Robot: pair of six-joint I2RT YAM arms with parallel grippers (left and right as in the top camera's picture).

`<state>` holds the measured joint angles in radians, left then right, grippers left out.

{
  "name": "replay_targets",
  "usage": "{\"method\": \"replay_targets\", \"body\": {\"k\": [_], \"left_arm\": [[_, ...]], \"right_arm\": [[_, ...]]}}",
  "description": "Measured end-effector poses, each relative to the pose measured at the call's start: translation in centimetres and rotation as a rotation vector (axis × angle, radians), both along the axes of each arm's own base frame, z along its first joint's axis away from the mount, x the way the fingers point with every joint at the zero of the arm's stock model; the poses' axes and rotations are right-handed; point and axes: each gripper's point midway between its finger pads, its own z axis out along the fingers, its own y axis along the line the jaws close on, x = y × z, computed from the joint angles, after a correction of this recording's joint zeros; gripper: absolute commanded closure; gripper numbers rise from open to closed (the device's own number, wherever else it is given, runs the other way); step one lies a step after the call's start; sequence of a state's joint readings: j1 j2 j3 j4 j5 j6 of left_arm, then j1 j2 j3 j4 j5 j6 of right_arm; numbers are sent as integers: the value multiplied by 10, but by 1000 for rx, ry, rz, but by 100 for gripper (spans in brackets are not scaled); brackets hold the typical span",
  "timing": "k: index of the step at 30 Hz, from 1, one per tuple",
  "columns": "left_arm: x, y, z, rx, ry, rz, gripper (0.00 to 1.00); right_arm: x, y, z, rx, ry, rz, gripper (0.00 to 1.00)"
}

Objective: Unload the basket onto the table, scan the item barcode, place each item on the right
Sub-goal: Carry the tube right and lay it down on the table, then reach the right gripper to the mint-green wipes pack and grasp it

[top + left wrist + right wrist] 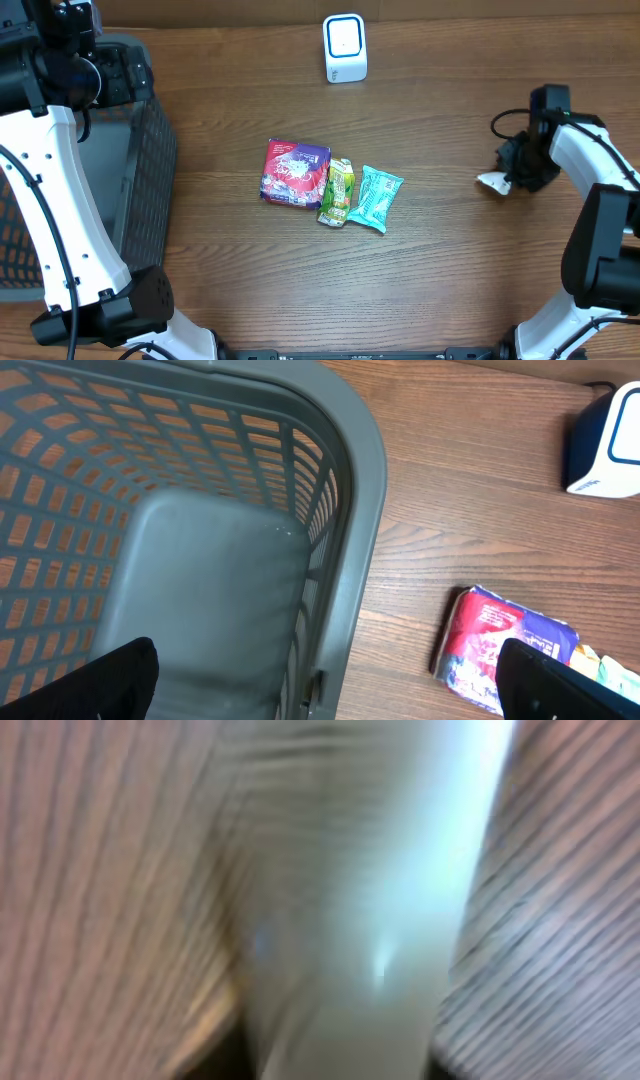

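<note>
Overhead straight down, left wrist sharing its basket (352, 480), right wrist pressed blurrily close

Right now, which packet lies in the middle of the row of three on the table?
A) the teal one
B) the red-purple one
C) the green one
C: the green packet lies between the red-purple packet and the teal packet.

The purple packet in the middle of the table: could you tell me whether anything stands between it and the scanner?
Nothing visible does. Only bare table runs from the purple packet to the scanner. The green packet and the teal packet lie beside it, off that line.
</note>
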<state>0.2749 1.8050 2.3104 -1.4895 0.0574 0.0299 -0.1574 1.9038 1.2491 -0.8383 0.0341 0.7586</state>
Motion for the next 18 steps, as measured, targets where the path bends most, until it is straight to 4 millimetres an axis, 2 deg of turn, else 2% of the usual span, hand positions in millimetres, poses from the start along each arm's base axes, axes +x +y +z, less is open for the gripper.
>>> {"method": "replay_targets", "body": {"k": [6,9,12,15,17,18], "left_arm": [[0,0,0,0,0,0,1],[0,0,0,0,0,0,1],[0,0,0,0,0,0,0],[0,0,0,0,0,0,1],[0,0,0,0,0,0,0],[0,0,0,0,0,0,1]], "right_arm": [[-9,9,9,50,51,80,35],[-14,14,34,74,102,124,35],[9,24,70,111,30,207,35],[34,64,98,235,-104,379,35],[36,112,110,356,-159,529,35],[35,125,111,380,-165,565,34]]}}
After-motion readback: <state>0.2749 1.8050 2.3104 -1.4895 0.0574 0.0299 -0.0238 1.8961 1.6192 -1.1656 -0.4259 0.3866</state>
